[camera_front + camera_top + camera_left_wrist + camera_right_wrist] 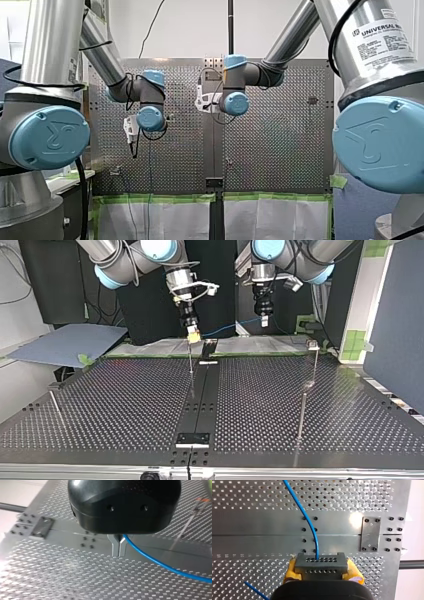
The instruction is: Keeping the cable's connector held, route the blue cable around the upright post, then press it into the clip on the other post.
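In the right wrist view my right gripper is shut on a grey perforated connector, yellow pads on either side. The blue cable rises out of the connector. The left wrist view has my left gripper with its metal fingers shut on the blue cable, which trails off to one side. In the top view my right gripper hangs above a thin upright post, and my left gripper is to its right. The cable spans between them. A taller post carries a clip.
Another post stands nearer the camera at the top view's right, and a slanted rod at its left. A dark centre rail with plates runs down the perforated table. Both grippers hang well above the surface.
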{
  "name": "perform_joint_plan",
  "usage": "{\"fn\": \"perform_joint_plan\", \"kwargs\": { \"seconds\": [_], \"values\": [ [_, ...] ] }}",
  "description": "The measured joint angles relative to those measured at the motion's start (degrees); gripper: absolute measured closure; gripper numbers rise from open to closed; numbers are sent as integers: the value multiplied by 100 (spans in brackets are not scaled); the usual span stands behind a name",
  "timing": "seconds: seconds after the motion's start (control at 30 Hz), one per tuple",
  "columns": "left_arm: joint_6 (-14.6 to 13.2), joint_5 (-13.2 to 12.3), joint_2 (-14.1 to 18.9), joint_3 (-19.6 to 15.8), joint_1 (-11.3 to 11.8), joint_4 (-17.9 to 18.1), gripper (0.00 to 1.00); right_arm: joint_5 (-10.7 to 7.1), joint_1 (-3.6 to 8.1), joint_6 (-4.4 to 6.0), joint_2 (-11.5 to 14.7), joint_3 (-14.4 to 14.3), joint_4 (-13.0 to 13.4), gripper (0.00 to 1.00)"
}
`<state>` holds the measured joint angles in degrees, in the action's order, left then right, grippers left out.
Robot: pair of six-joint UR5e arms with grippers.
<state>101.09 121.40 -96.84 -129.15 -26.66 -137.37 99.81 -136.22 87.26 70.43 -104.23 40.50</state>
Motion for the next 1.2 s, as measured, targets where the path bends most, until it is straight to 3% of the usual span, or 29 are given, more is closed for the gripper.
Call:
{"fn": "perform_joint_plan", "kwargs": {
  "seconds": [0.3,0.5,0.93,1.2],
  "values": [
    [11,244,554,227,88,-554,100,-91,63,70,-391,140,12,100],
    [-32,277,897,387,171,-894,100,-193,59,104,-445,398,-41,100],
    [-25,132,1573,987,453,-1388,100,-315,0,116,-378,1134,-598,100],
    [-20,62,1580,1463,624,-1675,100,-410,-5,179,-376,1587,-860,100]
  ]
}}
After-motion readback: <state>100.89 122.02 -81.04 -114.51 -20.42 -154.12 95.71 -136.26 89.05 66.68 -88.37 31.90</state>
